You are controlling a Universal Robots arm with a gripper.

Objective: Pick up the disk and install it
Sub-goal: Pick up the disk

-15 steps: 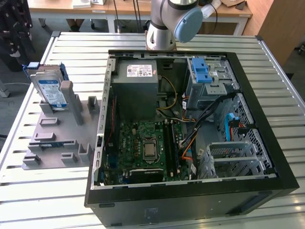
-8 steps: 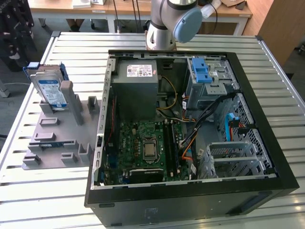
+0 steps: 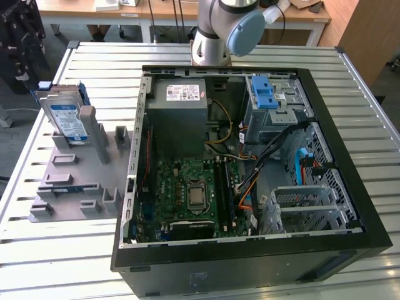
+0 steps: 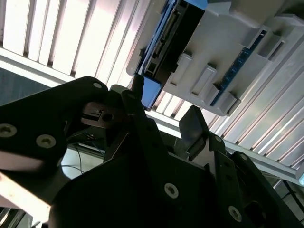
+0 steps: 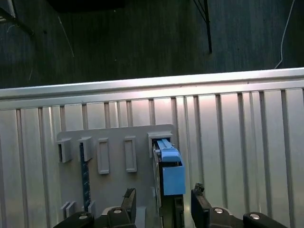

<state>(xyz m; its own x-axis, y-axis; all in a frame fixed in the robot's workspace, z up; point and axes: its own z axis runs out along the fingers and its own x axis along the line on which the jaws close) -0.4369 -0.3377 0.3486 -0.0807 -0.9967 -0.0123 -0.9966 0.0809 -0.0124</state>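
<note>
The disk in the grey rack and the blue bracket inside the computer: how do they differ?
The disk stands on edge in the grey rack, outside the computer case; the blue bracket sits inside it. The disk is silver with a blue-and-white label; the bracket is all light-blue plastic. Both show blue.

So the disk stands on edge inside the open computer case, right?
Not inside the case. The disk stands on edge in the grey holder, which sits outside the open computer case, on the exterior view's left of it. The exterior view shows this.
</note>
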